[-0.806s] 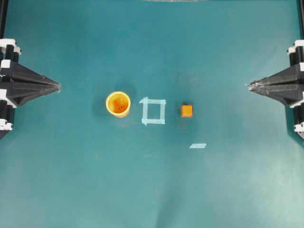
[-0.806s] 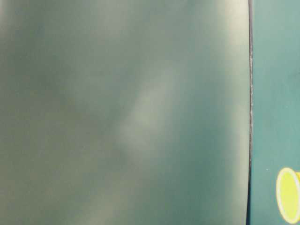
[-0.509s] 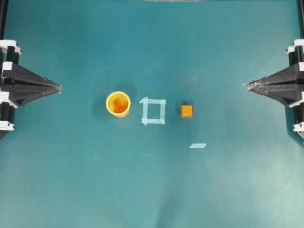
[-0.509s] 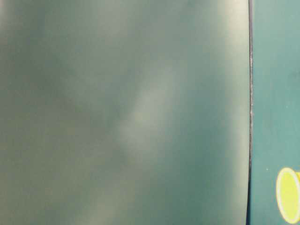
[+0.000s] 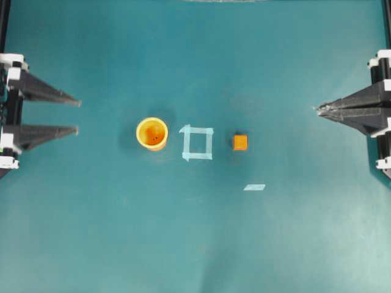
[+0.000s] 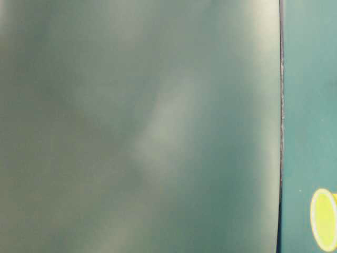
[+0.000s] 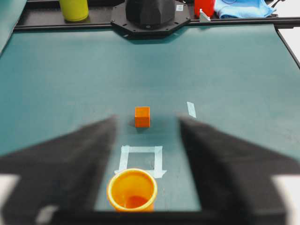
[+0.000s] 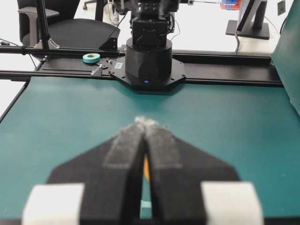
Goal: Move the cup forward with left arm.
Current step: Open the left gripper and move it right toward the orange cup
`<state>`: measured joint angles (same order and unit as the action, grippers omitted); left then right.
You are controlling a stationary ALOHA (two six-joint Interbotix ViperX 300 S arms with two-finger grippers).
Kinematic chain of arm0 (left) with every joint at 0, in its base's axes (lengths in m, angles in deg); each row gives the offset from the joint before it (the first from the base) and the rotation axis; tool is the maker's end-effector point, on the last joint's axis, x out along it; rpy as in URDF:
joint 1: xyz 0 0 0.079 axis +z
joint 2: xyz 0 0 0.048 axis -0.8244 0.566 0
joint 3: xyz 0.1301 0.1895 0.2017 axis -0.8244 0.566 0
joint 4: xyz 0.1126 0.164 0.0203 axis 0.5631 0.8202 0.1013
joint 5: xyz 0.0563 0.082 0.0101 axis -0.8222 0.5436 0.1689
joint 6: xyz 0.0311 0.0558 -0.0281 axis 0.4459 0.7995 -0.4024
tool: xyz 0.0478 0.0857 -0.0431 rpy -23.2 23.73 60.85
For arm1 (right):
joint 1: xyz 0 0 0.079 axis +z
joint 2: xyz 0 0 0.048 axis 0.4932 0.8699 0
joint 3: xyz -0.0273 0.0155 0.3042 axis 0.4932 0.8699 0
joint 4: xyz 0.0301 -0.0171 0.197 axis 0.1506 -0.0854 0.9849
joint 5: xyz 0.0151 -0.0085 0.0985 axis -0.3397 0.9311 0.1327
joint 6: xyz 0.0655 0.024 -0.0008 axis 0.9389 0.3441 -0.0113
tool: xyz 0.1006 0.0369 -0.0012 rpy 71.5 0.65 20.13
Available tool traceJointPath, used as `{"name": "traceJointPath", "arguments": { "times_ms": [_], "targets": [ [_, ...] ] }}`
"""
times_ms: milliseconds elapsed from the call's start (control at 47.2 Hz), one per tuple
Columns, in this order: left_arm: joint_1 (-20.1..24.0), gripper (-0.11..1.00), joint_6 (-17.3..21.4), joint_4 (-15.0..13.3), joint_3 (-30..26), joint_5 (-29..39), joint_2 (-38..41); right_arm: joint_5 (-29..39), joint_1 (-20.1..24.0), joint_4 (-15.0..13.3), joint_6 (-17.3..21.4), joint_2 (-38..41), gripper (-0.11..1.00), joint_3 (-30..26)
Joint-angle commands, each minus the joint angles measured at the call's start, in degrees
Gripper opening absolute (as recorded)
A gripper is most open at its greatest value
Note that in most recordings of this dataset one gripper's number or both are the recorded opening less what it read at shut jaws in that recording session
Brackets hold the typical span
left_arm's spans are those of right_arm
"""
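On a teal worktop [image 5: 195, 244], the left gripper [image 5: 77, 116] waits with fingers spread, well short of the upright cup [image 5: 151, 133] beside a tape square [image 5: 197, 143], ready to reach in and grasp.

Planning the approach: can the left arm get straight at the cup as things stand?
Probably yes. The left gripper is open and faces the cup across bare mat; the tape square and orange cube lie beyond it.

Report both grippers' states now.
Left gripper: open, jaws spread, holding nothing, short of the small yellow-orange plastic cup.
Right gripper: closed, empty.
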<state>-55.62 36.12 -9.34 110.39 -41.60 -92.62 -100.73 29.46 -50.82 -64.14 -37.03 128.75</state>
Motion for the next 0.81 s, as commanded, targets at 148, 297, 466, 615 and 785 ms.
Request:
{"name": "traceJointPath", "arguments": {
  "times_ms": [148, 297, 466, 615, 785],
  "targets": [
    [-0.09, 0.72, 0.0, 0.0, -0.09, -0.18, 2.9, -0.26, -0.09, -0.09, 0.0, 0.35, 0.0, -1.85],
    [-0.09, 0.71, 0.7, 0.0, 0.35, -1.93, 10.11, -0.26, -0.18, -0.09, 0.0, 0.35, 0.0, -1.85],
    [-0.09, 0.71, 2.11, 0.18, 0.53, -10.28, 22.06, -0.26, -0.09, 0.0, 0.0, 0.35, 0.0, -1.93],
    [0.0, 0.71, 3.43, 0.18, 0.53, -17.93, 30.15, -0.18, -0.09, 0.0, 0.0, 0.26, 0.0, -2.11],
    [0.44, 0.71, 3.78, 0.18, 1.58, -24.61, 36.83, 0.44, -0.09, -0.09, 0.0, 0.18, 0.0, -2.2]
  ]
}}
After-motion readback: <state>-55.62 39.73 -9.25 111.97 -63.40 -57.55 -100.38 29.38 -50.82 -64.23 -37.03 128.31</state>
